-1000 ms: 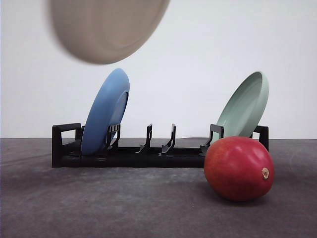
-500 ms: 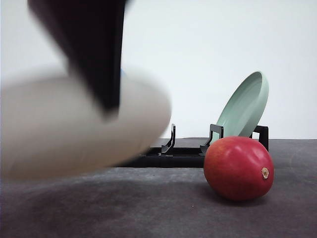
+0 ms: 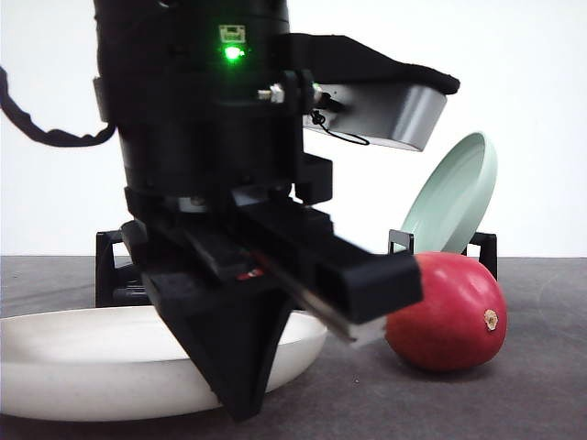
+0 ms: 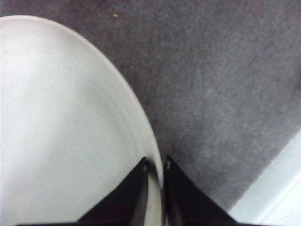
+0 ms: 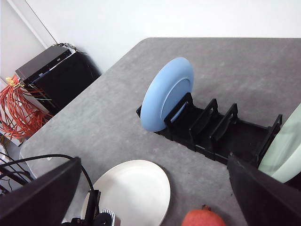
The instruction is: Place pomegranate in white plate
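Presently left end effector [image 4: 155, 172] pinches the shallow matte white plate [image 3: 83, 357]'s rim; round red pomegranate [image 3: 447, 312] lies rightward, nearer the right arm.

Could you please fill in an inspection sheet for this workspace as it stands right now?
Surface: grey table, small speck by the plate in the left wrist view.
Job's things: white plate held tilted at the table; pomegranate on the table beside it, not on it.
Clutter: black dish rack holding a blue plate and a pale green plate, both leaning.
Grippers: left gripper shut on the white plate's rim; right gripper fingers spread apart, holding nothing.
Cables: black cable on the left arm; orange cables off the table.
Surroundings: black box beside the table, white wall.
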Tool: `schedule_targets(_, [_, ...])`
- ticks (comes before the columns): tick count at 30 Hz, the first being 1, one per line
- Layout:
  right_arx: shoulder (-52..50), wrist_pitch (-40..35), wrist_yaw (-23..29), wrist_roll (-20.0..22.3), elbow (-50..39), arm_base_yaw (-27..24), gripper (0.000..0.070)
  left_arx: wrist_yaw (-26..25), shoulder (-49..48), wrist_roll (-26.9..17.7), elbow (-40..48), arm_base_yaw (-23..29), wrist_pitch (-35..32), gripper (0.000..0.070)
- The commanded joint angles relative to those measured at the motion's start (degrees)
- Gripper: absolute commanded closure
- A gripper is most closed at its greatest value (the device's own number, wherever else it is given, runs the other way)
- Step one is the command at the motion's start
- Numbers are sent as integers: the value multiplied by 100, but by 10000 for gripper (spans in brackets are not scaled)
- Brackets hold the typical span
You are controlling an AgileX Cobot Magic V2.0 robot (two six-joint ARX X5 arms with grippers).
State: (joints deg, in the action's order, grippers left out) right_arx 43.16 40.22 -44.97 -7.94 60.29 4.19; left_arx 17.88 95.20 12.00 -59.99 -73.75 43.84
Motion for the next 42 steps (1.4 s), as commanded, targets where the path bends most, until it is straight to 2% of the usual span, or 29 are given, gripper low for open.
schedule_targets(1, [24, 20, 0, -43, 90, 24, 67, -9, 109, 125, -38, -79, -17, 532])
schedule_targets(3, [24, 76, 2, -42, 90, 24, 67, -1, 60, 190, -44, -79, -9, 391])
schedule_targets(5, [24, 129, 2, -39, 90, 27, 67, 12, -47, 292, -46, -79, -6, 299])
schedule_targets(10, [61, 290, 1, -41, 90, 164, 67, 12, -735, 736, -46, -79, 95, 168])
schedule_targets(18, [546, 805, 21, -37, 90, 834, 67, 22, -2549, 1207, -46, -79, 475, 132])
schedule_targets(21, [901, 1007, 132, -6, 90, 1133, 67, 38, -3223, 1351, -46, -79, 721, 74])
schedule_targets(25, [1419, 1262, 658, 168, 90, 1529, 65, 54, -4017, 1459, -46, -79, 962, 55])
schedule_targets(28, [1890, 1411, 1266, 236, 90, 1811, 5, 126, -4532, 1470, -42, -79, 1128, 56])
schedule_targets(31, [2361, 1442, 1761, 240, 90, 1991, 0, 195, -4971, 1462, -31, -79, 1235, 58])
schedule_targets(42, [4096, 1027, 2532, 199, 90, 2304, 0, 184, -6052, 1254, -20, -79, 1356, 62])
